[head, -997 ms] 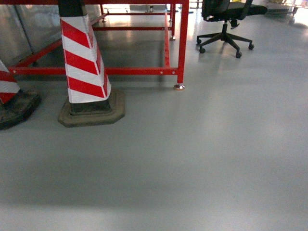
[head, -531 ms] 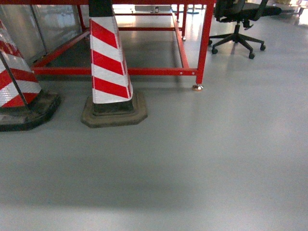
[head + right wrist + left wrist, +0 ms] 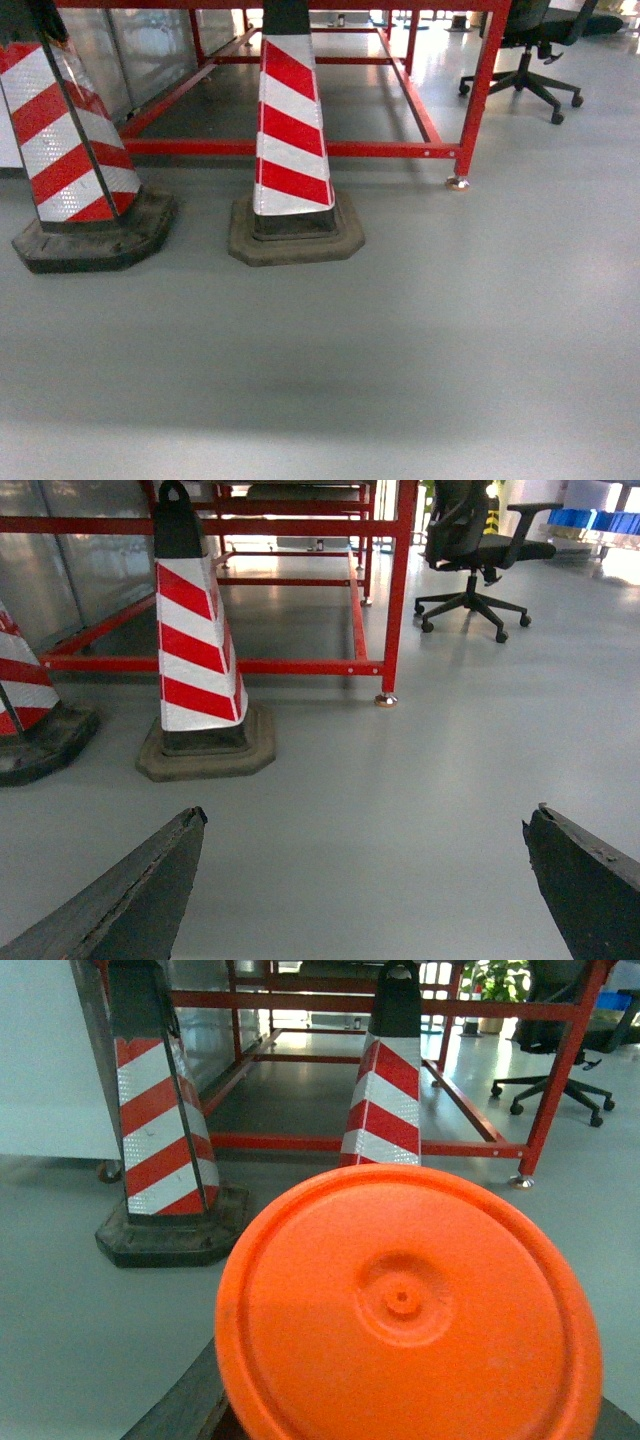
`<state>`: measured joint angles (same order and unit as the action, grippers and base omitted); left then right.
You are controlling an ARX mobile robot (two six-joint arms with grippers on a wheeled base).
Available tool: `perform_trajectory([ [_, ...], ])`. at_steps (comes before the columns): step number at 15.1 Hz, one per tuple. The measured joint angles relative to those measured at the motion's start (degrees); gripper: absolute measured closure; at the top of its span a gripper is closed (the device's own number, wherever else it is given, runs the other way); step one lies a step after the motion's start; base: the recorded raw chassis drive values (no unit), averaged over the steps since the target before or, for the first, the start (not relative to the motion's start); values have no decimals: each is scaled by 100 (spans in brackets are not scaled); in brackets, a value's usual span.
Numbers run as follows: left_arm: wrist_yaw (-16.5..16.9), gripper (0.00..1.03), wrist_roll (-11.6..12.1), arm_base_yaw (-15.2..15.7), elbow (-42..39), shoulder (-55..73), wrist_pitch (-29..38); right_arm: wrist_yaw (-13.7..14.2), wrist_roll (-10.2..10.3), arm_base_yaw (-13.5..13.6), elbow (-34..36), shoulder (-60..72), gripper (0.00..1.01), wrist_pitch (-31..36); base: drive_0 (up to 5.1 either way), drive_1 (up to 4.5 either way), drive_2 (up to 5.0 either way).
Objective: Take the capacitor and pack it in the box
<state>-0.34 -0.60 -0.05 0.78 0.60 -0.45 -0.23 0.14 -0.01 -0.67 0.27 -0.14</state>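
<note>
Capacitor (image 3: 410,1305), its orange end face filling the left wrist view, sits clamped in the left gripper (image 3: 400,1415), whose dark fingers (image 3: 180,1410) show only at the bottom edge. Only the right wrist view shows the right gripper (image 3: 365,880), its fingers spread wide above bare grey floor (image 3: 400,780). Ahead of both stand striped cones (image 3: 290,130) and a red frame (image 3: 480,90); the head view shows no arm.

all views floorward, sharing cone (image 3: 290,140)
</note>
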Motion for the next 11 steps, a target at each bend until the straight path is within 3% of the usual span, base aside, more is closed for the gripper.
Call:
perform_trajectory([
  [5, 31, 59, 0, 0, 0, 0, 9, 7, 0, 0, 0, 0, 3, -22, -502, 239, 239],
  [11, 31, 59, 0, 0, 0, 0, 13, 15, 0, 0, 0, 0, 3, -11, -1, 401, -405],
])
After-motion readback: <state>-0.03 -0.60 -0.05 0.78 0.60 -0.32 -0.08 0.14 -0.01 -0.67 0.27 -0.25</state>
